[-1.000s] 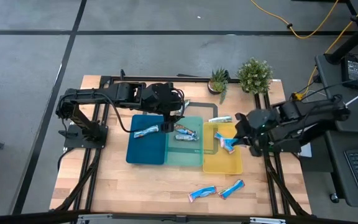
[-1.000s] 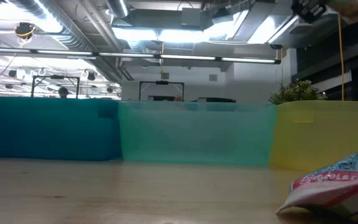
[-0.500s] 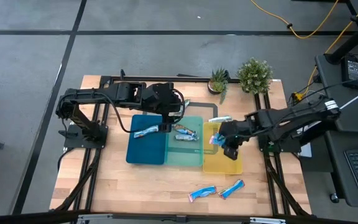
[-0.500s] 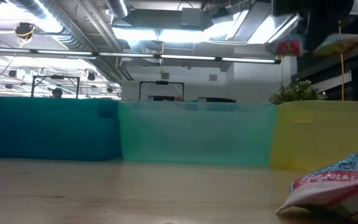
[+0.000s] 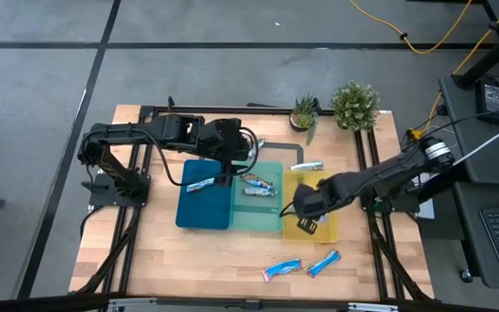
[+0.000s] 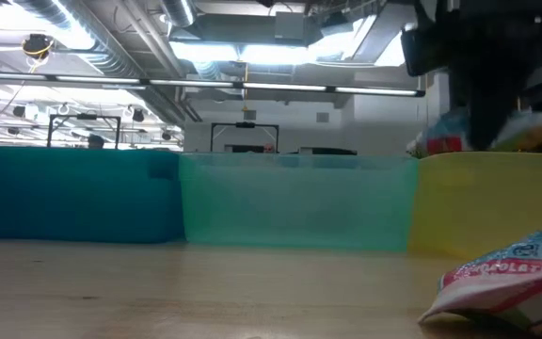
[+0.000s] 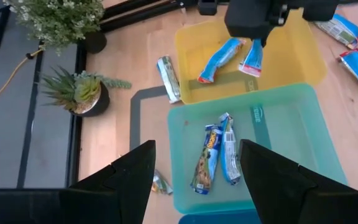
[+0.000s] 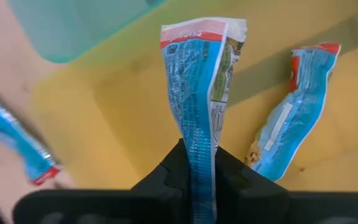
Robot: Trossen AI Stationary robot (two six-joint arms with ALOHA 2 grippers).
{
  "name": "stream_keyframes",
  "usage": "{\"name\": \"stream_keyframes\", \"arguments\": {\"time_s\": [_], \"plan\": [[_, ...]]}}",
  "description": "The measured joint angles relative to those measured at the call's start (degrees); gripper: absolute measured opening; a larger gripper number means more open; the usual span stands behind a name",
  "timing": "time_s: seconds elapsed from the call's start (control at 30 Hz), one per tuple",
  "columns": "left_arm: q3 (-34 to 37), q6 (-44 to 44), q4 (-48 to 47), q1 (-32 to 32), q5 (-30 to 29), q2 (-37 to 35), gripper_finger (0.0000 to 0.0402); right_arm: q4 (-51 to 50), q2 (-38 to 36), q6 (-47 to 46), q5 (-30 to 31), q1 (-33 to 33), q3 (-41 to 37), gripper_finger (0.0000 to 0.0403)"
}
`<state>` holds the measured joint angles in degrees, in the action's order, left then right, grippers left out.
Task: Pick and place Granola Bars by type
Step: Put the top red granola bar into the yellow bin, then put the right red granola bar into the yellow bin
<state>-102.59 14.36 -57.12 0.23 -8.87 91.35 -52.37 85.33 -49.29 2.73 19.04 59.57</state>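
Note:
My right gripper [image 5: 305, 211] is over the yellow tray [image 5: 327, 230], shut on a blue granola bar with a red end [image 8: 201, 74]. A second blue bar [image 8: 297, 112] lies flat on that tray's floor. Two bars [image 7: 219, 155] lie in the teal tray [image 5: 271, 221], and one bar [image 5: 200, 184] lies in the dark-blue tray [image 5: 193, 212]. My left gripper [image 7: 197, 149] is open, above the far edge of the teal and dark-blue trays. Two bars [image 5: 281, 269] [image 5: 322, 263] lie on the table near its near edge, and one [image 5: 306, 166] lies behind the yellow tray. My right gripper pinches the blue bar around its middle between its two fingers, which come from above and point down. The bar lies about level across the fingertips with an end [image 8: 197, 28] out to either side, over the yellow tray's floor. Neither end touches the floor.
Two potted plants [image 5: 354, 104] [image 5: 304, 113] stand at the table's far edge. In the low view a bar [image 6: 511, 282] lies on the bare wood before the trays' near walls. Bare wood spreads along the near side of the table [image 5: 189, 260].
My right gripper has carried the bar toward the table's left and near edges, from the yellow tray's right side to over its left part, and has come down; in the low view the bar has sunk from high up to just above the tray's rim.

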Motion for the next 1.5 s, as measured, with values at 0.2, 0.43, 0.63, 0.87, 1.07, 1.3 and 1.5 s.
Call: {"name": "stream_keyframes", "arguments": {"time_s": [0.2,0.43,0.63,0.87,1.07,1.3,1.5], "plan": [[0.0,0.97,0.0,-0.02,0.25,0.0,0.0226,2.61,4.22,-3.39,-0.26,1.53,-3.03,0.0041],[0.0,0.96,0.07,-0.02,0.25,0.0,0.0226,7.43,4.32,-6.66,-2.98,2.17,-9.19,0.0049],[0.0,0.76,0.2,-0.02,0.25,0.0,0.0226,9.6,4.29,-4.5,-3.51,2.17,-9.07,0.0094],[0.0,0.18,0.26,-0.02,0.25,0.0,0.0226,9.12,2.1,-2.72,-0.87,2.62,-5.72,0.0168],[0.0,0.08,0.26,-0.14,0.24,0.0,0.0226,-1.55,-0.6,-1.02,6.17,4.38,0.97,0.018],[0.0,-0.11,0.28,-0.57,0.23,0.0,0.0226,-5.08,-4.32,12.52,5.09,11.45,5.6,0.0164],[0.0,-2.94,0.28,-0.52,-0.22,0.0,0.0226,-4.99,-7.34,11.81,3.44,21.63,6.38,0.0151]]}}
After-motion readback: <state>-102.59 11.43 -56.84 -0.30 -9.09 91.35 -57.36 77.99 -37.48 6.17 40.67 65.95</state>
